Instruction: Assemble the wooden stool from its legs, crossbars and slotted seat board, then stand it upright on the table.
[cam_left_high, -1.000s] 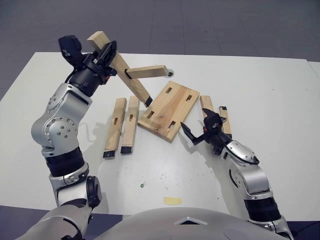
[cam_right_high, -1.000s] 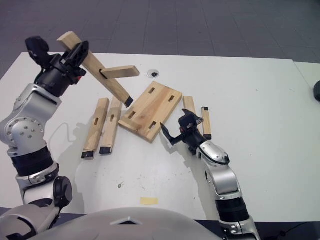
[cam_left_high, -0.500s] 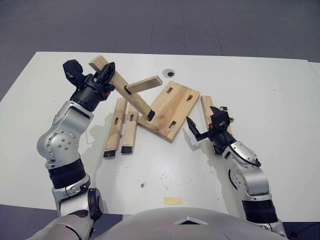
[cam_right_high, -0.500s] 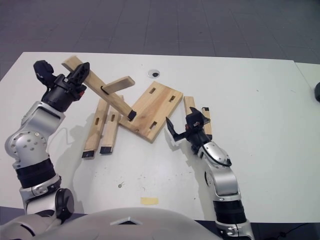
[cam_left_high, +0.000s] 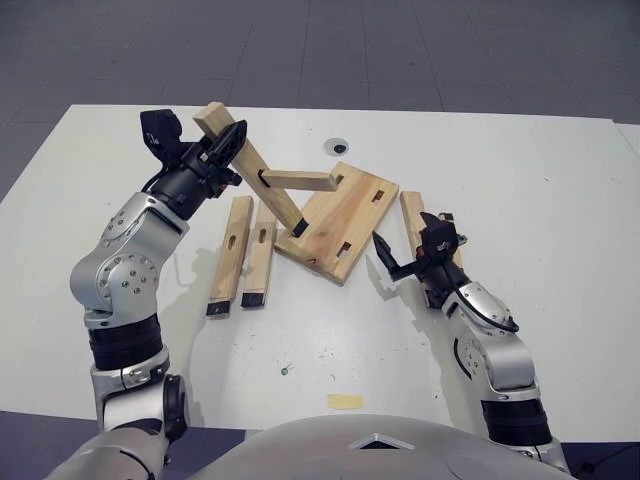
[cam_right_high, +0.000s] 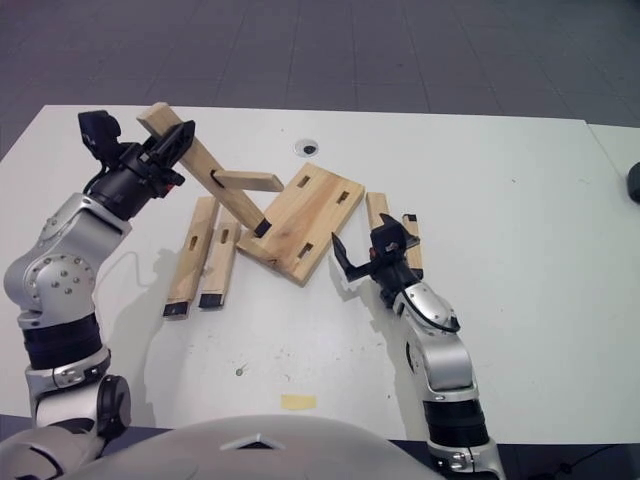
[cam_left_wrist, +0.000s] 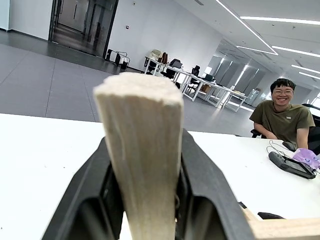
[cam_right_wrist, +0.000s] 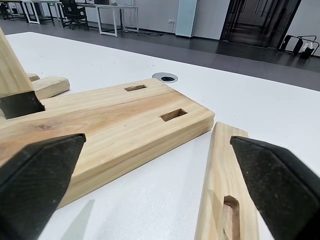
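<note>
Lowered from 10 o'clock, the left claw (cam_left_high: 226, 148) clamps the leg (cam_left_high: 258, 178) with its crossbar (cam_left_high: 300, 181), foot touching the seat board (cam_left_high: 352, 212) mid-bench (cam_left_high: 560, 200). Right claw (cam_left_high: 408, 240) gapes at the board's 4 o'clock. So tilted, the foot could skid past its slot and shove the unheld board.

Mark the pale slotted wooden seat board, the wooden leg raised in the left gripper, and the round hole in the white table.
Seat board (cam_left_high: 343, 214): left eye view, bare middle of its top face.
Raised leg (cam_left_high: 281, 206): left eye view, shaft below the crossbar (cam_left_high: 300, 181).
Table hole (cam_left_high: 336, 146): left eye view, its centre.
</note>
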